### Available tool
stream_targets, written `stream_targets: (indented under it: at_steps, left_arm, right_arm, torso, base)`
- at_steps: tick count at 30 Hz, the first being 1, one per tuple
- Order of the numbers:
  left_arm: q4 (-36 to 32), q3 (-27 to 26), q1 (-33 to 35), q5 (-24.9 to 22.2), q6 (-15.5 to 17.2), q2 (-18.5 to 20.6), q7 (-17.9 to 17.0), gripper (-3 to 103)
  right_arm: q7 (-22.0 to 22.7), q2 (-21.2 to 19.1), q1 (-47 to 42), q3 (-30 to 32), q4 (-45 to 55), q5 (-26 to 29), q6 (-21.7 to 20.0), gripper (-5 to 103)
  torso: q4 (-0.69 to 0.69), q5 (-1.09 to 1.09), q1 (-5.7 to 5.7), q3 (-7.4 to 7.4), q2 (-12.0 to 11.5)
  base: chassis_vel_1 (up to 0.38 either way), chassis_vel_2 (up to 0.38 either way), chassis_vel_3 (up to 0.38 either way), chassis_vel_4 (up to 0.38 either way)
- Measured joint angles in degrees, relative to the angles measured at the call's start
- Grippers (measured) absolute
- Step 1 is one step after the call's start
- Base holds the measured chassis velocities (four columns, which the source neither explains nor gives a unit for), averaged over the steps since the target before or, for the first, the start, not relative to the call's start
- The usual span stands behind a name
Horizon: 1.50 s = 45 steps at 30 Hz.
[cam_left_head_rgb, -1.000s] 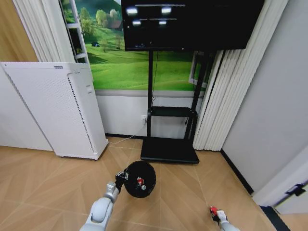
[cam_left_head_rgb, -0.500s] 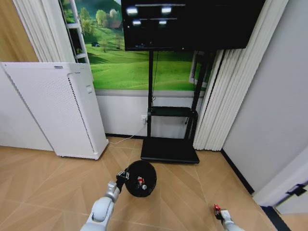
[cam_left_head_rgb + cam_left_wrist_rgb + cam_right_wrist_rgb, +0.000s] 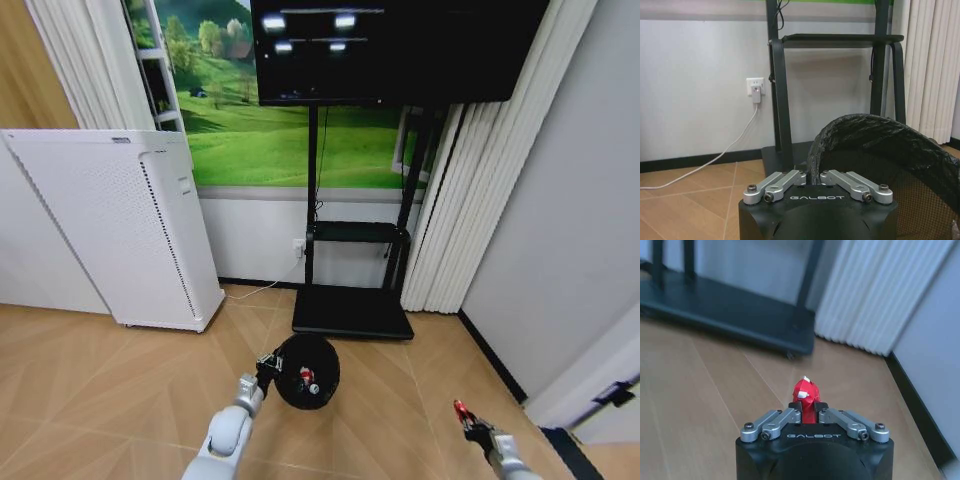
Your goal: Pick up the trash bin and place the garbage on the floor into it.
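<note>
Right pincer [image 3: 809, 412], low at the robot's right: fingers clamped on a red-and-white wrapper [image 3: 805, 395], held clear of the floor [image 3: 100, 380].

Left pincer [image 3: 815, 179], ahead of the robot: closed on the rim of the trash bin [image 3: 307, 372], which it carries.

Judgement: bin pickup done; red and white items lie inside in the head view; held wrapper not yet dropped in.

Left wrist view adds the bin's mesh wall and liner; right wrist view, the clamp on the wrapper.
</note>
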Motion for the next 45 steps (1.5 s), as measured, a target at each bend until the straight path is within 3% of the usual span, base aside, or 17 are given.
stream_targets:
  at_steps: [2, 6, 11, 12, 19, 24, 45]
  left_arm:
    - [-0.09, 0.09, 0.11, 0.11, 0.0, -0.19, -0.08, 7]
    - [-0.32, 0.0, 0.3, 0.35, 0.17, -0.84, -0.35, 7]
    - [0.24, -0.2, -0.68, 0.33, 0.43, -0.83, -0.43, 7]
    - [0.82, -0.26, -1.38, 0.27, 0.56, -0.85, -0.52, 7]
    - [2.95, 0.1, -3.46, 0.14, 0.68, -1.89, -1.06, 7]
    - [4.6, 2.2, -4.55, 0.56, 0.56, -2.53, -1.29, 7]
    - [11.19, 6.94, -8.23, 3.46, -0.76, -7.11, -1.66, 7]
  right_arm:
    - [-1.57, -0.14, -0.73, 0.23, 1.14, 0.0, 2.26, 12]
    - [-14.04, -0.48, -1.27, 0.27, 4.08, 0.93, 13.45, 12]
    - [-19.78, -0.69, -0.93, -0.02, 5.31, 3.31, 17.78, 12]
    - [-23.08, -0.93, -0.53, -0.18, 6.1, 4.63, 19.4, 12]
    - [-32.16, -2.06, 1.16, -1.47, 9.5, 7.89, 22.41, 12]
    - [-33.95, -2.22, 3.45, -3.69, 10.72, 7.48, 22.78, 12]
    - [-32.68, 1.37, 13.98, -16.98, 6.8, 4.39, 21.1, 12]
  torso:
    - [-0.02, 0.0, 0.0, 0.0, 0.0]
    - [-0.01, 0.0, 0.0, 0.0, 0.0]
    - [-0.03, 0.0, 0.0, 0.0, 0.0]
    - [-0.03, 0.01, 0.0, 0.0, 0.0]
    - [-0.02, 0.0, 0.0, 0.0, 0.0]
    - [-0.04, 0.0, 0.0, 0.0, 0.0]
    - [-0.03, 0.0, 0.0, 0.01, 0.0]
  base:
    - [0.0, 0.0, 0.0, 0.0]
    - [0.0, 0.0, 0.0, 0.0]
    - [0.0, 0.0, 0.0, 0.0]
    - [0.0, 0.0, 0.0, 0.0]
    - [0.0, 0.0, 0.0, 0.0]
    - [0.0, 0.0, 0.0, 0.0]
    - [0.0, 0.0, 0.0, 0.0]
